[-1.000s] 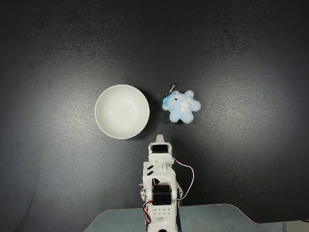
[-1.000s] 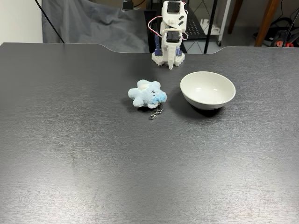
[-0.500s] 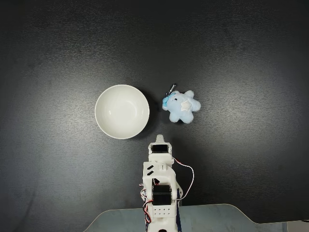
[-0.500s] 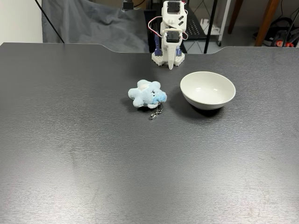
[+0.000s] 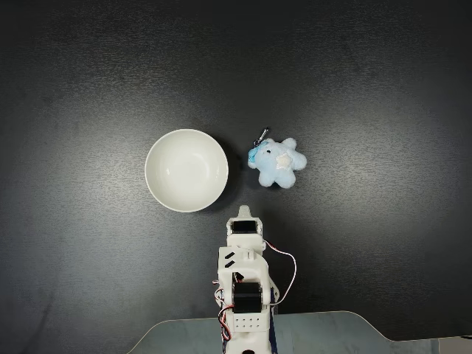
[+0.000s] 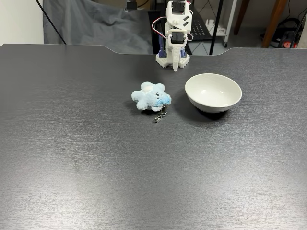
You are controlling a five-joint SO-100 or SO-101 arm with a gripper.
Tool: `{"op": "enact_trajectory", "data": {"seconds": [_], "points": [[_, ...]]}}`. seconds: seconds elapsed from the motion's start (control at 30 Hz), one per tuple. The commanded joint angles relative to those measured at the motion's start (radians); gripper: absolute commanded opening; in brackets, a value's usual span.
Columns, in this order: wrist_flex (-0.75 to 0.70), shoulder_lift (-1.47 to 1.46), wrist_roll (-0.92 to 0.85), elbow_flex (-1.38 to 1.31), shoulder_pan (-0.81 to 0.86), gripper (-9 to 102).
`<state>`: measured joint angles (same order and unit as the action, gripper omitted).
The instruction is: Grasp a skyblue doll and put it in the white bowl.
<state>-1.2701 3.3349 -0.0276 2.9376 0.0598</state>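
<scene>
The skyblue doll (image 5: 278,163) lies on the black table, its white star facing up and its metal keyring (image 5: 260,136) pointing away from the arm. The white bowl (image 5: 186,170) stands empty just left of it in the top-down fixed view. In the front fixed view the doll (image 6: 151,97) is left of the bowl (image 6: 213,91), with a small gap between them. My gripper (image 5: 244,211) is folded back at the arm's base, tip pointing down at the table (image 6: 175,67), shut with nothing in it, well short of both doll and bowl.
The arm's white base (image 5: 243,310) sits at the table's notched edge. Grey cloth (image 6: 91,24) and furniture legs (image 6: 276,19) stand behind the table. Wide bare tabletop (image 6: 144,172) spreads out in front of the doll and bowl.
</scene>
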Motion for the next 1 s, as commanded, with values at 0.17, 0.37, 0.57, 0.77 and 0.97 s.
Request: {"op": "enact_trajectory", "data": {"seconds": [0.17, 0.37, 0.57, 0.77, 0.97], "points": [[0.031, 0.005, 0.006, -0.009, -0.003, -1], [0.160, 0.005, 0.008, -0.126, -0.002, -1], [0.278, 0.003, 0.008, -0.397, -0.005, -1], [0.278, 0.000, 0.008, -0.627, -0.005, -1], [0.278, -0.199, 0.008, -0.934, 0.002, -1]]}}
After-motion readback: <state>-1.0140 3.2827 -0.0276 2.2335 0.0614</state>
